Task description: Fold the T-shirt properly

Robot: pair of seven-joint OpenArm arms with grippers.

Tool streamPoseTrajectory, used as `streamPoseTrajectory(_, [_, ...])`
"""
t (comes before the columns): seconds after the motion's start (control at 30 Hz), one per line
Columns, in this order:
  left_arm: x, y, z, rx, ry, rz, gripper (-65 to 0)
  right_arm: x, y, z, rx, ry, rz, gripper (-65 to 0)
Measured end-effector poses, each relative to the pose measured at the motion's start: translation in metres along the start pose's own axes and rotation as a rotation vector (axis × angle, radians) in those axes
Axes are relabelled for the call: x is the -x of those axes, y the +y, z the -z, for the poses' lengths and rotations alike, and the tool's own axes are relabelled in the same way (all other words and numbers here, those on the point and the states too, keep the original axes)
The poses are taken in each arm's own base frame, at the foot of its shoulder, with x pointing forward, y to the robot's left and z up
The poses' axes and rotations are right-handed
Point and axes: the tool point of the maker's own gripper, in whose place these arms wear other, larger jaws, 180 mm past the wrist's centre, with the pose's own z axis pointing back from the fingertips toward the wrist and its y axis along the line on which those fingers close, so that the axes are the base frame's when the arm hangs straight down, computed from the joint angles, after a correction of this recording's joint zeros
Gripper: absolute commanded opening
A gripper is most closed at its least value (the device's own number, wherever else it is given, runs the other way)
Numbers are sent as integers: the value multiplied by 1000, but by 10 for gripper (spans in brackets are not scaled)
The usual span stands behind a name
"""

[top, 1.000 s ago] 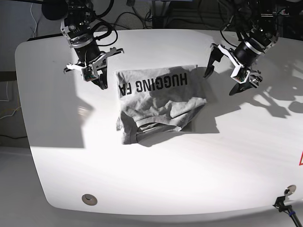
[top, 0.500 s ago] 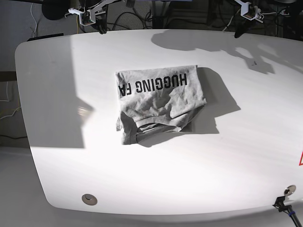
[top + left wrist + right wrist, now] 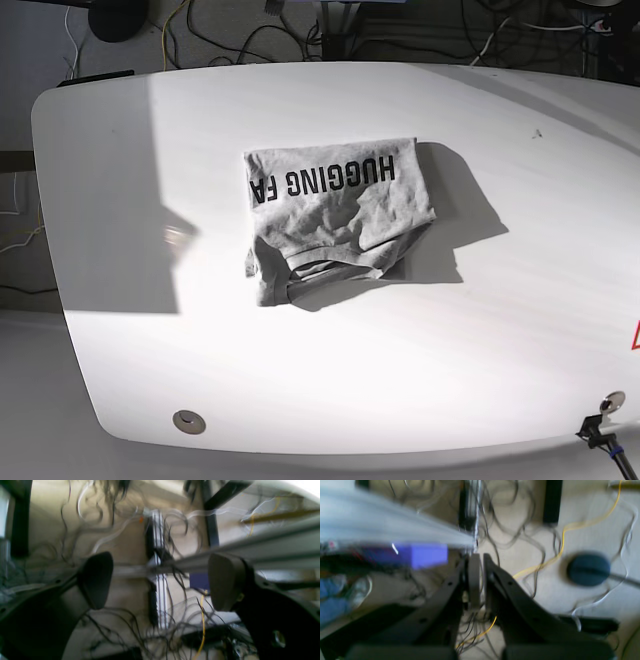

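The T-shirt (image 3: 335,220) lay folded but lumpy mid-table, its loosest bulge toward 7 o'clock, where it could spring open unattended. The left gripper (image 3: 160,582) gaped wide and empty, and the right gripper (image 3: 480,580) was pinched closed on nothing.

Both arms: withdrawn from above the white rounded surface (image 3: 420,350), gone from base view. Their shadows: gone too.

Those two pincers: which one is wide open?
The left pincer: its two dark pads stand far apart with cables visible between them. The right pincer has its fingers pressed together, holding nothing.
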Motion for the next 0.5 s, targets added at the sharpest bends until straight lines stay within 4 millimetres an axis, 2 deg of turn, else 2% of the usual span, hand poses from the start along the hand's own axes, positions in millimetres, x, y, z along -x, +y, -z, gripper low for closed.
streamPoseTrajectory(0.1, [26,5,22,2,46,-50,-92,26,-5,27,7,51,47,-631])
streamPoseTrajectory(0.2, [45,16,40,-8,73,-86,-92,33,-9,57,8,57,86,-631])
streamPoseTrajectory(0.3, [70,20,59,-4,141,-117,-92,50,-7,75,1,113,110,-631])
streamPoseTrajectory(0.37, [80,19,74,-6,161,-149,-92,54,-7,85,-2,135,116,-631])
streamPoseTrajectory(0.5, [100,27,96,-15,229,-164,-92,51,-8,114,-6,144,146,-631])
